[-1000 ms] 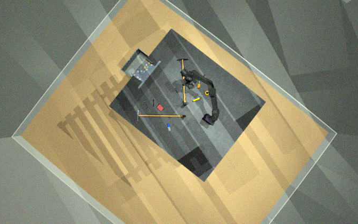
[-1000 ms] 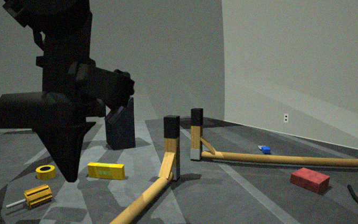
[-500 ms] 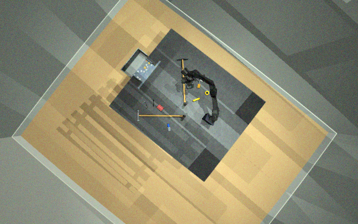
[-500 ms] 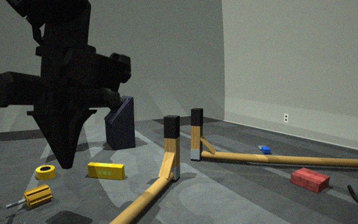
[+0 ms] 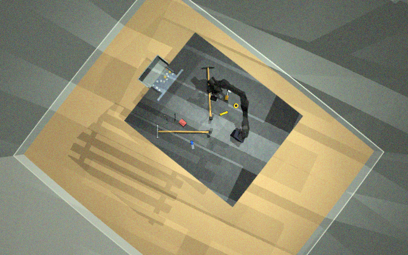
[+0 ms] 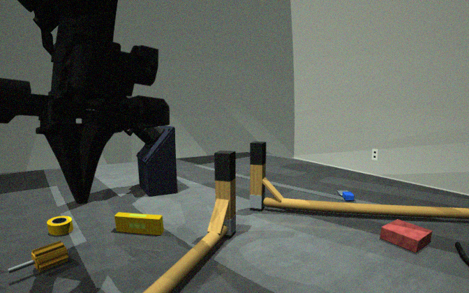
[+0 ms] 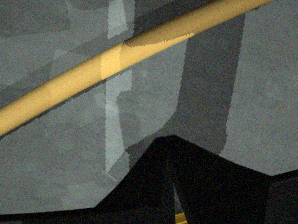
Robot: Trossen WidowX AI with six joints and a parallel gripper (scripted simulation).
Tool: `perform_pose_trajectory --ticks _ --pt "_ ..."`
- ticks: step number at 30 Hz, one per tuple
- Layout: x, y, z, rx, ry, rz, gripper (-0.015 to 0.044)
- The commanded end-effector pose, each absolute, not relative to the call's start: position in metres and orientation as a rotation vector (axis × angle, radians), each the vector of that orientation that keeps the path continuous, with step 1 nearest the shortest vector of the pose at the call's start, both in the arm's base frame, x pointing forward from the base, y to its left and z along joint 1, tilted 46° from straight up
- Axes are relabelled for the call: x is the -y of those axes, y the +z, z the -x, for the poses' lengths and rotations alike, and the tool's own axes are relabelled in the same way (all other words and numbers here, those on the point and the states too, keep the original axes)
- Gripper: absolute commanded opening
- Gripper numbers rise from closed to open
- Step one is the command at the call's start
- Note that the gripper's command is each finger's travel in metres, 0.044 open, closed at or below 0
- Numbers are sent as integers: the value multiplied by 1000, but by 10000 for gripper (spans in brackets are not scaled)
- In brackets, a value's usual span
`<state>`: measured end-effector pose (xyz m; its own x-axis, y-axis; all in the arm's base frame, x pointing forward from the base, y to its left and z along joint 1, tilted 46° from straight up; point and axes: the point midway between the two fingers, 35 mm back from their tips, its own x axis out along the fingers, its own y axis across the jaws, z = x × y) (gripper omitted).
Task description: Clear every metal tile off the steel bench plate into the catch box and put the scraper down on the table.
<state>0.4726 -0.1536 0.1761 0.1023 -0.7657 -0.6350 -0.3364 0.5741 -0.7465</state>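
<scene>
One scraper (image 5: 210, 105) (image 6: 192, 259) with a wooden handle and a dark crosswise head lies under the arm; a handle, apparently its own, crosses the wrist view (image 7: 75, 79). A second scraper (image 5: 183, 132) (image 6: 375, 209) of similar length lies farther off. Each has an upright black-topped grip at one end. My gripper (image 6: 82, 201) (image 7: 166, 145) is shut and empty, pointing down beside the first scraper, clear of its handle. Several small white and orange tiles (image 5: 165, 76) lie on the bluish plate (image 5: 167, 85), near the catch box (image 5: 148, 67) at the table edge. Tile details are too small to tell.
A yellow block (image 5: 223, 113) (image 6: 138, 223), yellow tape roll (image 5: 235, 105) (image 6: 59, 226) and orange-handled screwdriver (image 5: 226, 97) (image 6: 49, 256) lie near the arm. A red block (image 5: 182, 122) (image 6: 405, 235) and blue item (image 5: 192, 142) (image 6: 347, 196) lie on either side of the second scraper.
</scene>
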Motion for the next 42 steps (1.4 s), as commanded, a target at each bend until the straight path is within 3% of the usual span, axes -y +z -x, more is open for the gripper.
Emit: perform_pose_trajectory --ticks 1,30,42 --pt "150 181 -471 -1446 -487 908 0" --pt "133 202 -458 -1099 -911 356 0" --pt "139 197 -460 -1091 -919 342 0"
